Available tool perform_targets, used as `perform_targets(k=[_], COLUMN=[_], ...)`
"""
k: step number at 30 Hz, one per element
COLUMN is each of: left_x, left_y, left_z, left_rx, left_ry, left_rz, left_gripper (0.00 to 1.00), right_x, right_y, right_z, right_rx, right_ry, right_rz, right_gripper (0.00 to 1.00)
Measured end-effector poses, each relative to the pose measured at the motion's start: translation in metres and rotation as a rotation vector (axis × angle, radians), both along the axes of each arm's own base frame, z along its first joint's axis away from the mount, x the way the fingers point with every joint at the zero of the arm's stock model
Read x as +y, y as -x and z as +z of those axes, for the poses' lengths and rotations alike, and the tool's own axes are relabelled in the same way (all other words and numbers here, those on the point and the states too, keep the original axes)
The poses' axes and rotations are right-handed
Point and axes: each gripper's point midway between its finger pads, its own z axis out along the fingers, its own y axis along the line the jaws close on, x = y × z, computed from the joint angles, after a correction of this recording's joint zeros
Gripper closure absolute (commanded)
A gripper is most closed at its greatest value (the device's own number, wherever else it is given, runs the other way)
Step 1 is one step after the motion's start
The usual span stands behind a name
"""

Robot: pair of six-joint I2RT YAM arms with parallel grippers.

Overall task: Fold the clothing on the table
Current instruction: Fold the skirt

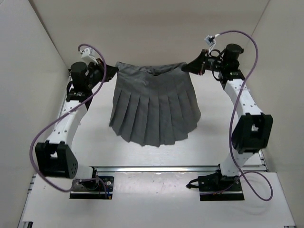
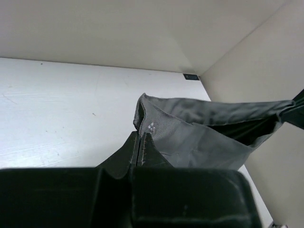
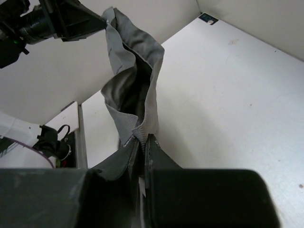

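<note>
So, skirt: dark grey pleated skirt of thin fabric [image 1: 154, 111], strung by its waistband between the two arms over the far half of the big flat white tabletop [image 1: 97, 142], pleats fanning toward the bases.
Left gripper [image 2: 141, 142]: fingers pinched together on the waistband's left corner, cloth bunched right at the tips.
Right gripper [image 3: 142, 141]: same deal, clamped on the opposite corner, with the darker inner side showing in the open waist.
Why held like this: my guess is that pulling the corners apart keeps the band stretched and lets the pleats fall flat, ready to lay out squarely.
Hem: can't tell if it touches the table.
Progress: no fold yet, so early I'd say.
Risk: thin fabric and a small pinch, so it could slip.
</note>
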Motion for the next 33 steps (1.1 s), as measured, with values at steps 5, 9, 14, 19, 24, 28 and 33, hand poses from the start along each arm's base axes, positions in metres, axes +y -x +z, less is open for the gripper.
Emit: perform_targets(k=[5,9,14,19,24,28,33], left_x=[0.008,0.012,0.007,-0.003,-0.014,-0.020,0.003], left_y=[-0.031,-0.021,0.006,0.041,0.120,0.163,0.187], left_z=[0.006,0.034,0.025,-0.091,-0.206,-0.213,-0.205], left_rx=[0.003,-0.077,-0.118,0.098,0.359,0.337,0.273], left_ry=[-0.010,-0.023,-0.022,-0.042,-0.115,-0.144,-0.111], left_rz=[0.013,0.020,0.010,0.008,-0.004,-0.019,0.059], left_gripper=[1.00,1.00,1.00,1.00,1.00,1.00,1.00], right_x=[-0.003,-0.013,-0.016,-0.013,0.007,0.023,0.023], right_y=[-0.039,-0.033,-0.015,0.015,0.093,0.148,0.196], right_z=[0.031,0.064,0.013,-0.129,-0.222,-0.237,-0.253], right_rx=[-0.064,-0.168,-0.084,0.255,0.477,0.442,0.395], right_ry=[0.000,-0.001,0.000,0.031,0.152,0.213,0.289], right_rz=[0.005,0.005,0.003,-0.067,-0.118,-0.110,-0.165], right_gripper=[1.00,1.00,1.00,1.00,1.00,1.00,1.00])
